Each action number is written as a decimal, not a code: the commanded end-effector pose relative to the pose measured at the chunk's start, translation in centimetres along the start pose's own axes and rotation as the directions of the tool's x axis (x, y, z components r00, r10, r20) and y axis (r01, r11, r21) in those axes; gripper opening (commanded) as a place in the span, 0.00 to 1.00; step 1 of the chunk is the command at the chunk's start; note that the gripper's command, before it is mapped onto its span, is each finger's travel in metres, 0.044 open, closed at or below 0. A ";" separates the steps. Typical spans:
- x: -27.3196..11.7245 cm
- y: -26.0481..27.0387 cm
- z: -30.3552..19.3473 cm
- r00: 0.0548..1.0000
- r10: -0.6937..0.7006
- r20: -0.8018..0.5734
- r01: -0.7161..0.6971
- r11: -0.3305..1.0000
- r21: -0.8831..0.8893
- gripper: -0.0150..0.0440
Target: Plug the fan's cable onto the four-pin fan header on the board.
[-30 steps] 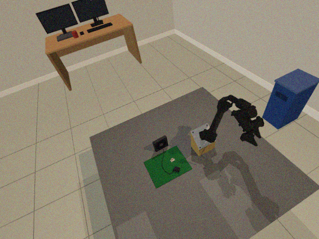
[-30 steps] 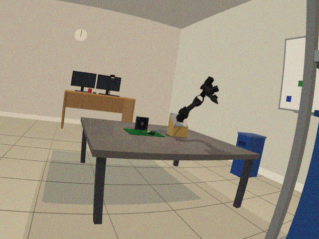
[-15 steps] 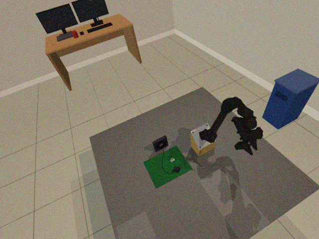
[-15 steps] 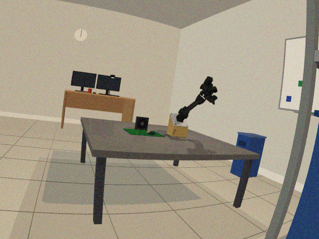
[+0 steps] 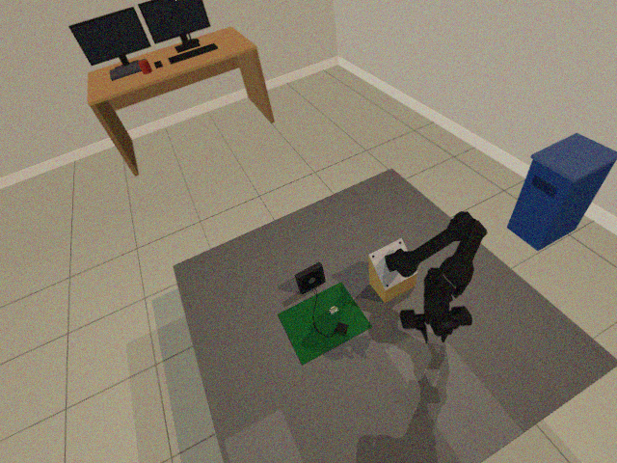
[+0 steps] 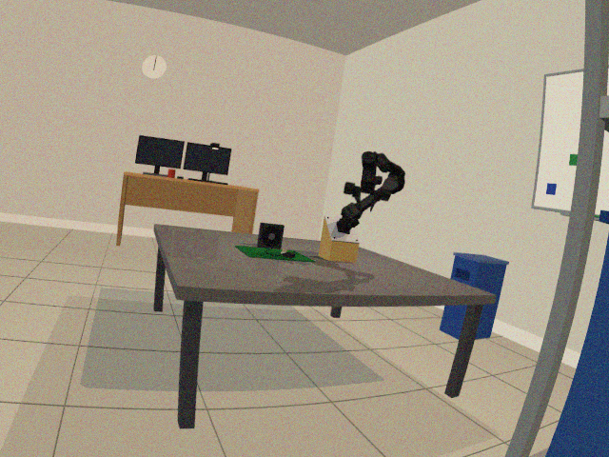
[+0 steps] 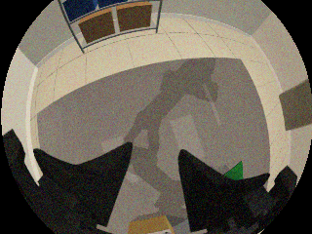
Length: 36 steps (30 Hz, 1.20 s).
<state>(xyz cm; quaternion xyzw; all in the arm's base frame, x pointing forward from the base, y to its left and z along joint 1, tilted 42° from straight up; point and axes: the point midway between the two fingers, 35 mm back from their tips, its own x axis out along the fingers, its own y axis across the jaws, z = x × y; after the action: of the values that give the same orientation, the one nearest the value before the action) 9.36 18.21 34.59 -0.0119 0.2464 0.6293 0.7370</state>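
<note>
Top: plug (image 5: 340,329) and white header (image 5: 333,310) apart on the board (image 5: 304,339), fan (image 5: 309,279) beside it; exterior: my pincer (image 6: 351,188) (image 5: 435,338) (image 7: 156,151) above the board's level; wrist: my fingertips partly apart, nothing between.

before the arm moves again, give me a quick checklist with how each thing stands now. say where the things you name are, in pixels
1. Tool (image 5: 435,340) (image 7: 156,151) off the board: ok, it hangs well to one side.
2. Tool fingers apart: ok, a gap shows between them.
3. Plug (image 5: 341,329) free of the tool: ok, it is over at the green board (image 5: 299,331) (image 6: 253,251).
4. Plug on the header (image 5: 333,310): not ok, it sits beside it.
5. Cable (image 5: 313,311) free of snags: cannot tell, too thin to judge.
</note>
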 end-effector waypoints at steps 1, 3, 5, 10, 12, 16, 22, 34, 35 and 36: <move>2.5 -6.0 -0.8 0.993 -0.049 -0.106 0.076 0.961 0.266 0.61; 3.7 -8.8 -1.6 0.987 -0.052 -0.154 0.109 0.913 0.393 0.61; 4.5 -11.4 -2.9 0.979 -0.051 -0.197 0.144 0.859 0.492 0.61; 5.9 -17.4 -7.0 0.957 -0.022 -0.290 0.229 0.673 0.703 0.61; 6.4 -19.6 -8.7 0.948 -0.001 -0.317 0.263 0.563 0.784 0.61; 7.2 -23.5 -12.7 0.932 0.054 -0.359 0.327 0.306 0.894 0.61; 7.8 -27.9 -20.0 0.911 0.158 -0.381 0.402 -0.127 0.907 0.61; 8.7 -29.3 -24.9 0.902 0.224 -0.368 0.428 -0.366 0.826 0.61; 9.3 -29.3 -25.2 0.903 0.224 -0.368 0.428 -0.366 0.826 0.61; 10.0 -29.3 -25.6 0.903 0.224 -0.368 0.427 -0.366 0.826 0.61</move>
<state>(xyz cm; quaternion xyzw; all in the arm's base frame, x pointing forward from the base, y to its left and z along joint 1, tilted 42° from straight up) 29.18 11.78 1.22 0.4499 0.7857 0.0605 0.4203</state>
